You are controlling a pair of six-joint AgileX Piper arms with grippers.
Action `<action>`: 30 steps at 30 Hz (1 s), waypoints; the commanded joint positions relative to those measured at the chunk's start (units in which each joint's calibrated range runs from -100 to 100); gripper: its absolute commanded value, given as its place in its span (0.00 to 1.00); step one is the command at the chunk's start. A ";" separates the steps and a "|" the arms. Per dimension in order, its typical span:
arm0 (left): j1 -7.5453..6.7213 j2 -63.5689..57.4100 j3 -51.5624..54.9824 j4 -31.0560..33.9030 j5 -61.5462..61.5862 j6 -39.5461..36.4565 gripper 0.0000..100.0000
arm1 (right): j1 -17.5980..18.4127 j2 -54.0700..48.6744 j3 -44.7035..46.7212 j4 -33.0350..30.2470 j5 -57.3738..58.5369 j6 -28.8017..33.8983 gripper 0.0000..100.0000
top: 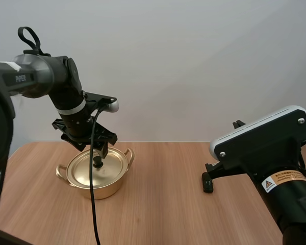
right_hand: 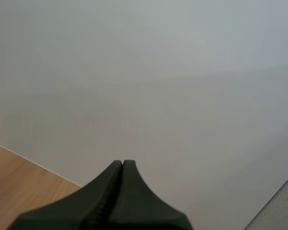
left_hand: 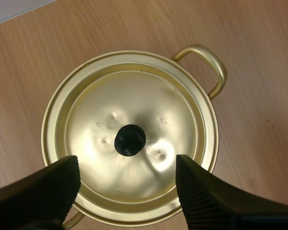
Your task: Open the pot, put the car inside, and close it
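Fingers on my left gripper [left_hand: 126, 165] stand wide apart, holding nothing. It hangs right over the black knob [left_hand: 130, 140] in the middle of the lid [left_hand: 134, 91], with one finger on each side of it. The lid sits flat on the gold pot [top: 99, 190], so the pot is shut. The pot stands on the worktop [top: 163, 204], over on my left side. My right gripper [right_hand: 122, 164] is squeezed closed on nothing, well away from the pot.

I think the pot is thin metal, so it should be light and hard, not soft. The lid looks shiny and smooth, so it would likely slip if I grabbed its edge. The knob is the best place to hold, because it is small, round and sticks up. I would pinch it in the middle and lift straight up, slowly, since a light pot could slide or come up with the lid.

Looking down from the left wrist, I see how well the knob lines up between the fingers, and some little dents [left_hand: 158, 154] around it. The high view tells me other things: both handles [top: 128, 154] of the pot, how close the gripper is to the lid, and how far off my right gripper rests.
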 commanded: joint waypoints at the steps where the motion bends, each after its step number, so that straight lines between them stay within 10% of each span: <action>1: 0.04 1.43 -0.07 -1.12 -0.16 0.76 0.94 | 0.01 0.00 -0.08 0.00 0.39 -0.03 0.00; 17: 0.04 7.62 -0.07 -1.98 -3.30 1.86 0.90 | 0.01 0.00 -0.08 0.00 0.81 -0.12 0.00; 26: 0.04 9.15 -0.07 -0.60 -2.72 1.86 0.60 | 0.01 0.00 -0.08 0.00 0.81 -0.12 0.00; 30: 0.04 9.15 -0.07 -0.51 -1.63 1.86 0.25 | 0.01 0.00 -0.08 0.00 1.27 -0.12 0.00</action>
